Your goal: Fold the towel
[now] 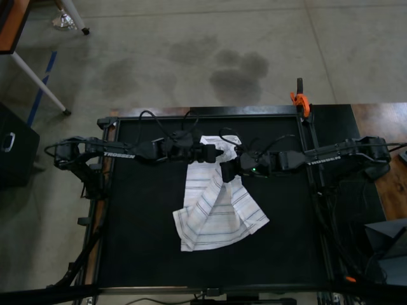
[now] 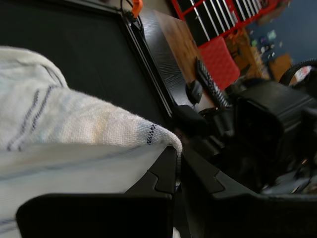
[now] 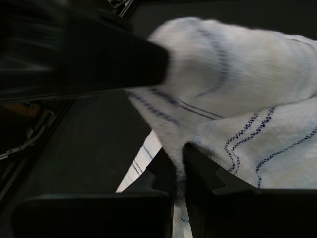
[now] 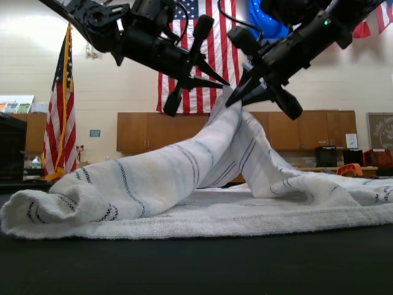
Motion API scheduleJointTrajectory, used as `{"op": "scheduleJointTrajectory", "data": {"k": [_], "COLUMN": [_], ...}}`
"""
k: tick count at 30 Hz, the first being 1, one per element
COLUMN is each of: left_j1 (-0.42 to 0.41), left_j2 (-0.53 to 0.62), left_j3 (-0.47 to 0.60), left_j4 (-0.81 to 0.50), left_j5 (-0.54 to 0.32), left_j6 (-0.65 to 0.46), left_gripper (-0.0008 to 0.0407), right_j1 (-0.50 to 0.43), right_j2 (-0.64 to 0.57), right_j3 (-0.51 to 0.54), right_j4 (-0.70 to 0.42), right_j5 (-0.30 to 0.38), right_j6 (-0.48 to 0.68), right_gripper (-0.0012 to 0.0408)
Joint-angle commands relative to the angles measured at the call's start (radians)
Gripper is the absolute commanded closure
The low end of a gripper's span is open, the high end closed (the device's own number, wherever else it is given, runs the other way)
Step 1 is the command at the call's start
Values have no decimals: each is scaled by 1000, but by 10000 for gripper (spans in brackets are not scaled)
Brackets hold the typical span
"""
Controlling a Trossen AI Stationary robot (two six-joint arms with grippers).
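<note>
The towel (image 1: 219, 213), white with thin dark stripes, lies rumpled on the middle of the black mat (image 1: 140, 216). One part is drawn up toward the mat's far side, and in the exterior view the towel (image 4: 184, 184) rises to a peak between the two arms. My left gripper (image 1: 215, 153) comes in from the top view's left. It is shut on a towel edge (image 2: 124, 131), pinched at its fingertips (image 2: 168, 163). My right gripper (image 1: 227, 171) reaches in from the top view's right. It is shut on a fold of the towel (image 3: 237, 74). Both grippers (image 4: 225, 83) (image 4: 236, 95) meet at the peak.
An orange clamp (image 1: 300, 100) sits on the mat frame's far right corner. A wooden surface (image 1: 381, 124) lies at the top view's right and a dark case (image 1: 9, 146) at its left. Table legs (image 1: 38, 82) stand on the concrete floor beyond.
</note>
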Motion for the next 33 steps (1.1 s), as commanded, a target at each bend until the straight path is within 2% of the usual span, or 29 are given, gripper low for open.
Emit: {"op": "scheduleJointTrajectory", "data": {"k": [1,5,9,12,16,19,25,28,33], "left_j1": [7,11,11,11,12,10,2,-11,-37], "left_j2": [-38,-98,-132,-148,-174,-200,-200,-200,-200], "left_j3": [1,-2,-14,-14,-16,-17,-17,-20,-22], "left_j4": [-59,-177,-186,-188,-258,-347,-456,-497,-556], "left_j5": [-14,-15,-16,-17,-61,-90,-84,-83,-84], "left_j6": [39,107,153,197,211,211,209,210,221], "left_gripper": [399,399,399,399,399,399,399,399,399], "right_j1": [0,0,-2,-2,-2,-2,-11,-23,-56], "right_j2": [-34,-126,-198,-230,-274,-305,-352,-356,-354], "right_j3": [-1,-1,-1,-1,-1,-1,10,38,146], "right_j4": [-24,-63,-130,-163,-245,-264,-292,-346,-378], "right_j5": [-11,-20,-24,-68,-101,-108,-103,-103,-94], "right_j6": [-10,-19,-23,-23,-14,-14,-25,-29,-125], "right_gripper": [396,399,396,394,395,396,396,396,396]}}
